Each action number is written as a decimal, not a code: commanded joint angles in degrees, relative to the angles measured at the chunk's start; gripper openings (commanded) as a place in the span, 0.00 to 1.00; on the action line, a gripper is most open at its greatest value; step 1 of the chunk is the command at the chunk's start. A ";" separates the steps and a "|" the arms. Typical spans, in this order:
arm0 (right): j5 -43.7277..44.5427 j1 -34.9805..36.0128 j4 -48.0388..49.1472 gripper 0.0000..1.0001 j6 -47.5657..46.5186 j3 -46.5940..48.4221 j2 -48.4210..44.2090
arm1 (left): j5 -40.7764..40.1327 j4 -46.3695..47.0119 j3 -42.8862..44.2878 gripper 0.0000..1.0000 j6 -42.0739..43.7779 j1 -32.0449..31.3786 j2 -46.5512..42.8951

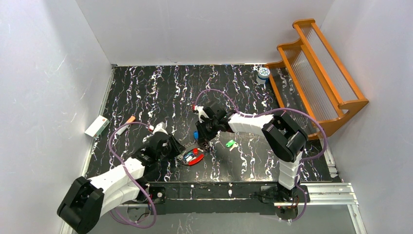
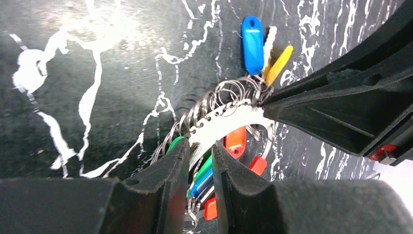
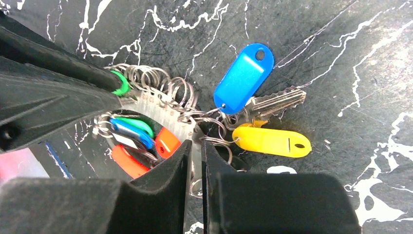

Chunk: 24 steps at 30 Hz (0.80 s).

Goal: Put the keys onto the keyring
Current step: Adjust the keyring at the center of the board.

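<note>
The left pincer pinches one side of the keyring, and the right pincer pinches the opposite side, low over the dark marbled tabletop. The ring's keys fan out flat; one green key lies apart.

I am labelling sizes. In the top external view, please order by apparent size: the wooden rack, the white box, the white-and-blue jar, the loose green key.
1. wooden rack
2. white box
3. white-and-blue jar (it stands farther away, so box versus jar is unsure)
4. loose green key
</note>
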 commanded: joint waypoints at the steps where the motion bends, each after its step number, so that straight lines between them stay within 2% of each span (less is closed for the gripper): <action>1: 3.17 -0.28 -1.76 0.21 -0.92 -0.22 0.57 | -7.68 -10.84 0.00 0.23 -1.39 0.04 -3.29; 17: 5.18 -1.14 -2.85 0.20 -1.48 -2.18 2.57 | -9.17 -16.03 1.29 0.28 0.02 0.06 -7.74; 21: 5.37 -1.24 -1.91 0.23 -1.91 -3.50 -0.14 | -7.01 -12.79 1.30 0.41 2.29 0.04 -8.77; 24: 5.65 -1.25 -1.63 0.31 -2.50 -3.74 -2.75 | -6.14 -10.68 1.86 0.55 4.40 0.08 -9.94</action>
